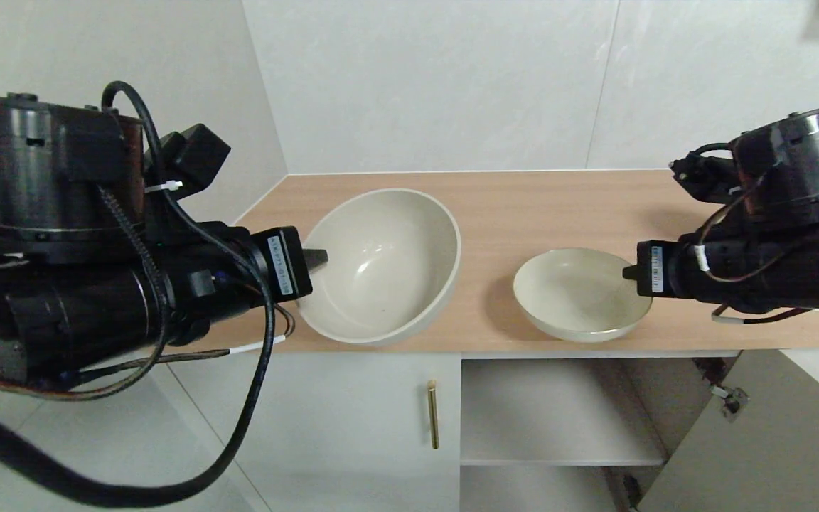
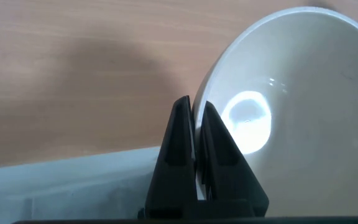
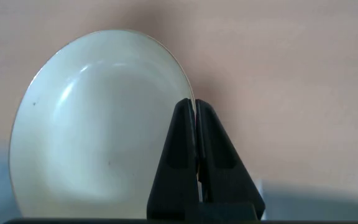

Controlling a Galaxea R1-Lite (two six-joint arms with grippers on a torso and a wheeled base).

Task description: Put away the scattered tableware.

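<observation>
A large cream bowl (image 1: 381,267) is tilted above the wooden counter (image 1: 523,206), its opening facing the camera. My left gripper (image 1: 318,257) is shut on its left rim; in the left wrist view the fingers (image 2: 182,134) pinch the bowl's (image 2: 303,112) edge. A smaller cream bowl (image 1: 580,293) sits right of it near the counter's front edge. My right gripper (image 1: 628,272) is shut on its right rim, and the right wrist view shows the fingers (image 3: 182,140) clamped over the small bowl's (image 3: 98,118) edge.
Below the counter, a cabinet stands with its right door (image 1: 758,434) swung open, showing a white shelf (image 1: 552,412). The left cabinet door (image 1: 352,427) is closed and has a brass handle (image 1: 433,414). White tiled walls meet at the counter's back left corner.
</observation>
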